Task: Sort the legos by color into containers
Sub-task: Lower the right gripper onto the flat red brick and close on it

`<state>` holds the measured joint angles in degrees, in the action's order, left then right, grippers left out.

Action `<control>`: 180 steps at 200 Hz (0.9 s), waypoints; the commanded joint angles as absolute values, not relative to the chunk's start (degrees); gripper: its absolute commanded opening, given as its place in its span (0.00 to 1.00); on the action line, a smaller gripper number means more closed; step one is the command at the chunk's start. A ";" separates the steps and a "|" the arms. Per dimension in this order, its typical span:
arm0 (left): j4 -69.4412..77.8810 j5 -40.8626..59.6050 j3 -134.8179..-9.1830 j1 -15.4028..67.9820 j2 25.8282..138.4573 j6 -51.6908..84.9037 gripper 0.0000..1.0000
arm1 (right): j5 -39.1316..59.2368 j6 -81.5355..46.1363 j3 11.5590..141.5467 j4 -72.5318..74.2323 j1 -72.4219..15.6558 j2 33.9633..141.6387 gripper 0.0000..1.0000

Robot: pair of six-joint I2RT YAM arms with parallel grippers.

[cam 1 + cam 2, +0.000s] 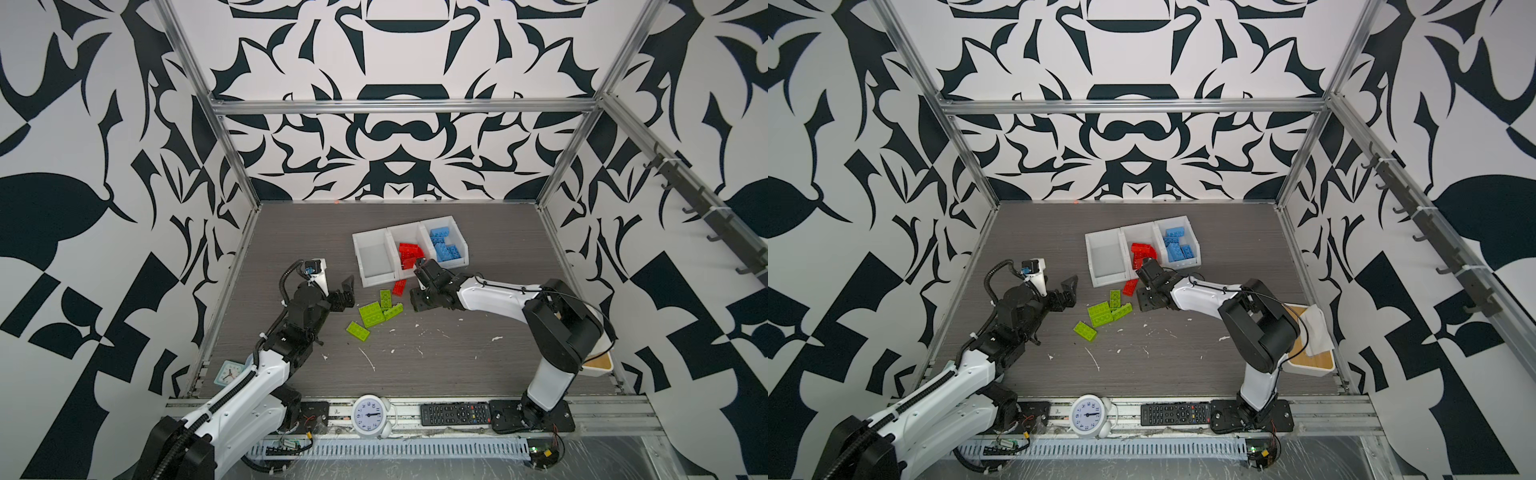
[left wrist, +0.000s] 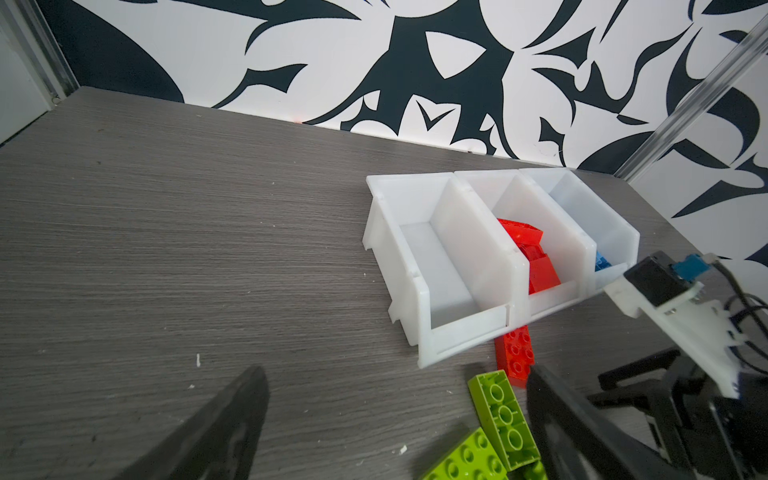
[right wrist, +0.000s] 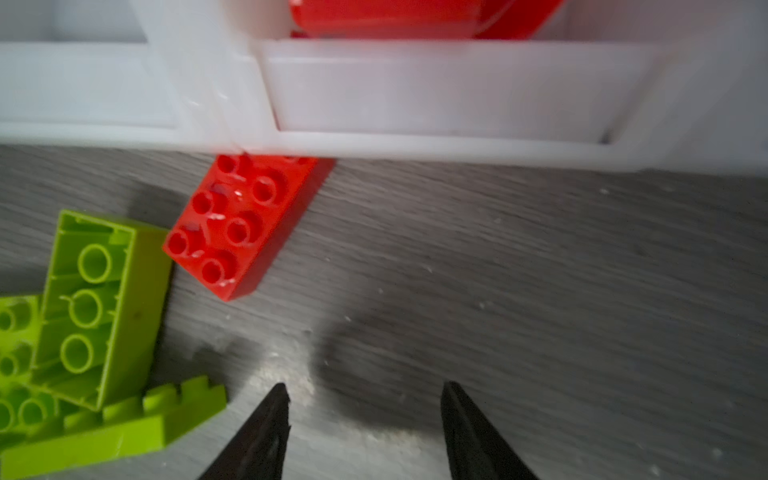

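Hovering low over the grey wood-grain tabletop (image 3: 540, 270), the right gripper (image 3: 365, 392) is holding its two black jaws roughly halfway apart, with only bare table showing between them, so as far as I can see it is gripping nothing. Just ahead of its tips and a little toward the other arm, a red studded plastic brick (image 3: 241, 224) is lying flat, studs up, its far end reaching the foot of a row of three joined white plastic open-top bins (image 2: 469, 322). Beyond the right gripper, the middle bin (image 1: 405, 235) is holding a pile of red bricks (image 1: 409, 253), one of them curved, and the outer end bin (image 1: 459, 239), on that gripper's far side from the other arm, is holding blue bricks (image 1: 446, 247). The left gripper (image 1: 348, 292) is hanging with its jaws spread wide, likewise gripping nothing, its tips pointing toward the bare-floored end bin (image 1: 376, 257), the one closest to it. Between the two grippers, and nearer the arms' bases than either pair of tips, a cluster of lime green studded plastic bricks (image 1: 376, 311) is lying on the table, one of them turned underside up just beside the red brick on the table; a further lime green brick (image 1: 358, 331) is sitting slightly apart from the cluster, on the left gripper's side.
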<state>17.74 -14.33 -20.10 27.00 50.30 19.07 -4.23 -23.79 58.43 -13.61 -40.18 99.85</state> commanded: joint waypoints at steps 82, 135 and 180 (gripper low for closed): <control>17.88 -14.89 -19.43 26.88 50.04 19.13 0.99 | -0.16 -25.53 69.14 -6.72 -41.57 106.64 0.63; 17.74 -15.30 -19.25 26.85 49.40 18.90 0.99 | -1.84 -26.08 72.85 -6.86 -42.27 111.58 0.63; 17.75 -15.39 -19.28 26.89 49.31 18.90 0.99 | -5.38 -25.33 73.36 -10.42 -42.85 112.25 0.63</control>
<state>17.72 -14.59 -20.10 27.00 50.02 19.05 -2.35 -25.45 72.18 -8.43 -42.48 113.60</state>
